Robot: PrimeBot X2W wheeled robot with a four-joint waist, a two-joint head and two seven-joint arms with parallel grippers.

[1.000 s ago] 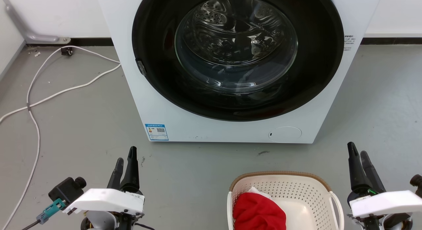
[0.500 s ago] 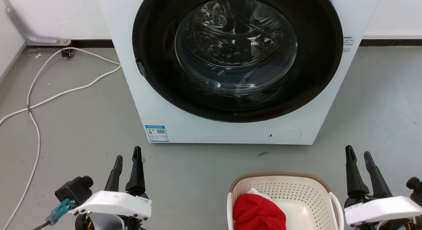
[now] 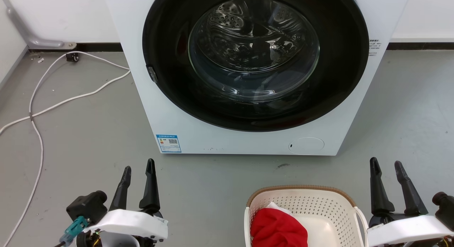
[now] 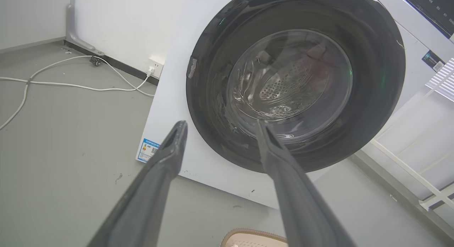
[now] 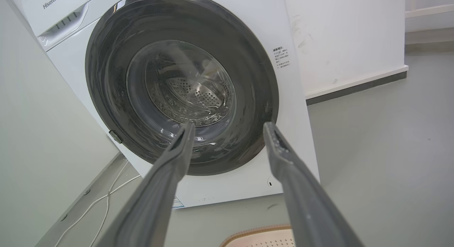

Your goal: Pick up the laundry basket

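Observation:
The laundry basket (image 3: pixel 312 204), cream-white and perforated with a brown woven-look rim, sits on the grey floor at the bottom of the head view, with a red cloth (image 3: pixel 278 229) inside. A looped handle (image 3: pixel 363 222) shows on its right side. My left gripper (image 3: pixel 139 163) hovers open well to the basket's left. My right gripper (image 3: pixel 385 162) stands open just right of the basket. The basket rim (image 4: pixel 253 238) peeks in at the bottom of the left wrist view between the open fingers (image 4: pixel 170 151), and again as a rim edge (image 5: pixel 259 236) in the right wrist view.
A white front-loading washing machine (image 3: pixel 248 69) with its round glass door stands right behind the basket. White cables (image 3: pixel 53 98) trail over the floor at the left. A white wall and dark skirting run along the back.
Both grippers have stayed open. The left gripper has shifted slightly right. The basket has not moved.

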